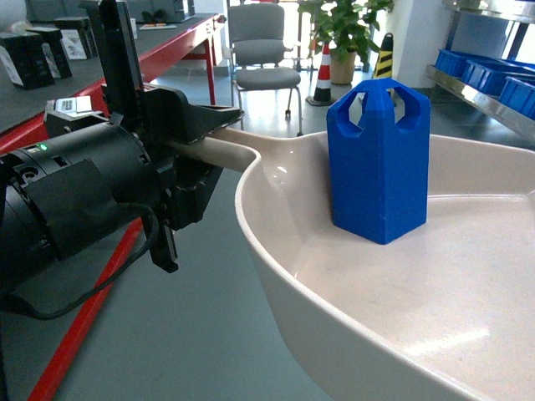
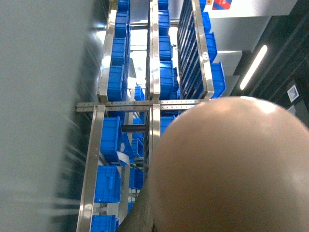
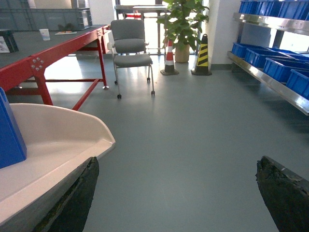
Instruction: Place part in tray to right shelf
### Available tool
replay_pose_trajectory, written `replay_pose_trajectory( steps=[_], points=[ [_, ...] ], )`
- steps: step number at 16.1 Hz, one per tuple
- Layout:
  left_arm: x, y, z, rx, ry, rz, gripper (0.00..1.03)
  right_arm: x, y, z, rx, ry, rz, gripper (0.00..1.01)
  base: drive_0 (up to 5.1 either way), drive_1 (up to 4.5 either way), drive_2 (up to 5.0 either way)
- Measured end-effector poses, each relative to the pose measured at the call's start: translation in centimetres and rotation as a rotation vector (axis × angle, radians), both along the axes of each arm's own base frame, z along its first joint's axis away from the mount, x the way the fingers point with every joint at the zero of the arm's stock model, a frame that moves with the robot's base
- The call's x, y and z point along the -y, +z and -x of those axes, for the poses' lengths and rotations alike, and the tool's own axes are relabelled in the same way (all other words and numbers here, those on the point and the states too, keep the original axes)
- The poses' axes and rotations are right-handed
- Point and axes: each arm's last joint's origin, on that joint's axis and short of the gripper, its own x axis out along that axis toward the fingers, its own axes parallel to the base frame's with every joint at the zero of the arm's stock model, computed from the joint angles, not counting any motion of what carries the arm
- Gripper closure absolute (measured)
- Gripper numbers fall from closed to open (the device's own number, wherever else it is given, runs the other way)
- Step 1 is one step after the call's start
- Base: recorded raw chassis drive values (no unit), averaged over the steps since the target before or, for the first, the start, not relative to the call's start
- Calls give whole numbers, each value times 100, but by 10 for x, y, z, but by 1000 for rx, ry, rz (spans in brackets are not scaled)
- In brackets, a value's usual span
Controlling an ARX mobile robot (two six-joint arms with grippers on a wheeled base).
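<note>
**Part rides in the tray, shelf not yet reached**

The part (image 1: pixel 379 159) stands upright inside the tray (image 1: pixel 276 251), near its back wall. The left gripper (image 1: pixel 196 146) is closed around the tray handle (image 1: pixel 219 150) and carries the tray above the floor. The right gripper (image 3: pixel 176 193) is wide open and holds nothing; its fingers (image 3: pixel 72 198) hang beside the tray lip. The shelf (image 3: pixel 275 84) with blue crates (image 3: pixel 294 79) is on the right, well apart from the tray. So loading looks done; I judge that bringing the tray to the shelf and setting it down is left.
</note>
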Motion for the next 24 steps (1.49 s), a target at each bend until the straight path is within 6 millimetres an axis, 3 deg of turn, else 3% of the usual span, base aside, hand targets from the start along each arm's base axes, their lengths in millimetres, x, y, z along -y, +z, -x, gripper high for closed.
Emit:
replay_pose_trajectory(
  steps=[24],
  points=[
    [0,0,0,-1,0,-1,89,0,0,0,0,0,0,3,1,419,-417]
  ],
)
